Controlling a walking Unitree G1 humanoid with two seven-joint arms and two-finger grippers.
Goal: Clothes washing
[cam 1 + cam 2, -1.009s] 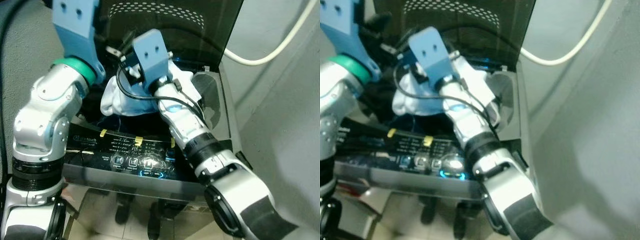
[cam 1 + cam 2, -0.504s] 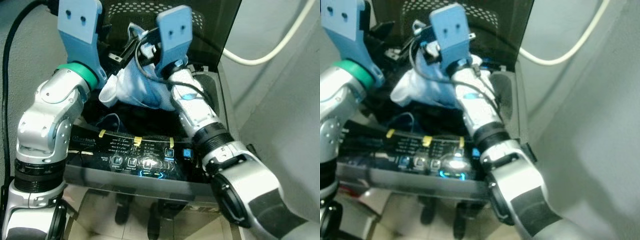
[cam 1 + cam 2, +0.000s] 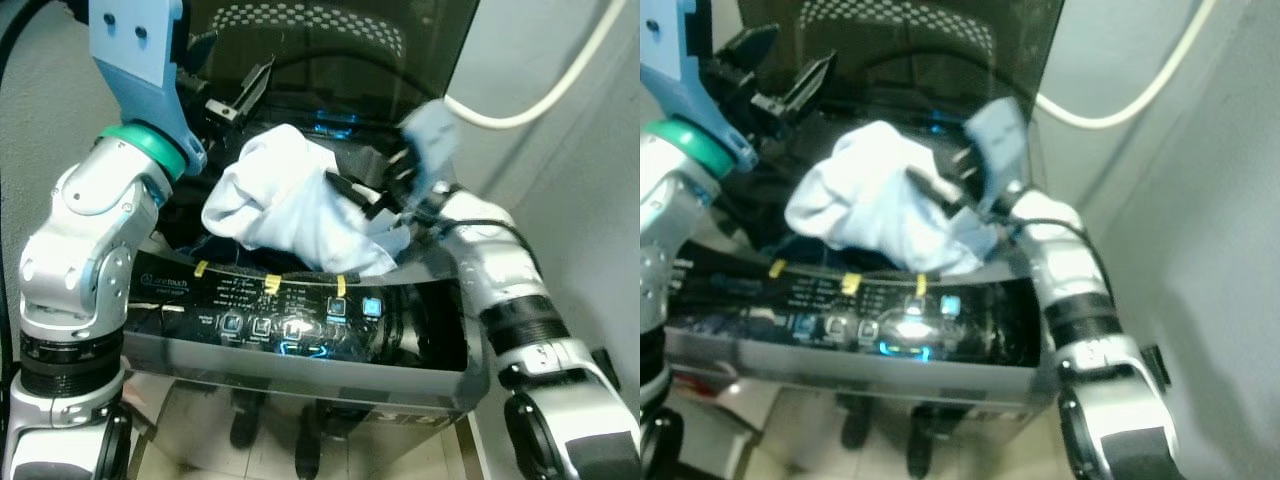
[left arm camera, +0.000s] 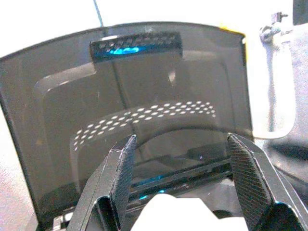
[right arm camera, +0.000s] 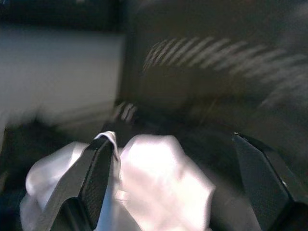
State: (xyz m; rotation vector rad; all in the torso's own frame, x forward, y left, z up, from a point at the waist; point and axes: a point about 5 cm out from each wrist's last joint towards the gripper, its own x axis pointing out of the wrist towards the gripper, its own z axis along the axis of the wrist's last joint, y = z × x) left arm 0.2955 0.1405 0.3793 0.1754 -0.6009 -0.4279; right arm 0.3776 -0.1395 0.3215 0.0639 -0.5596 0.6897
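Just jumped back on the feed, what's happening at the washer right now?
The robot stands at a top-loading washing machine with its dark lid raised. A bundled white garment sits piled at the tub opening, above the lit control panel. The right tool is at the garment's side, fingers spread in the right wrist view. The left tool hovers open above the back of the opening, holding nothing.
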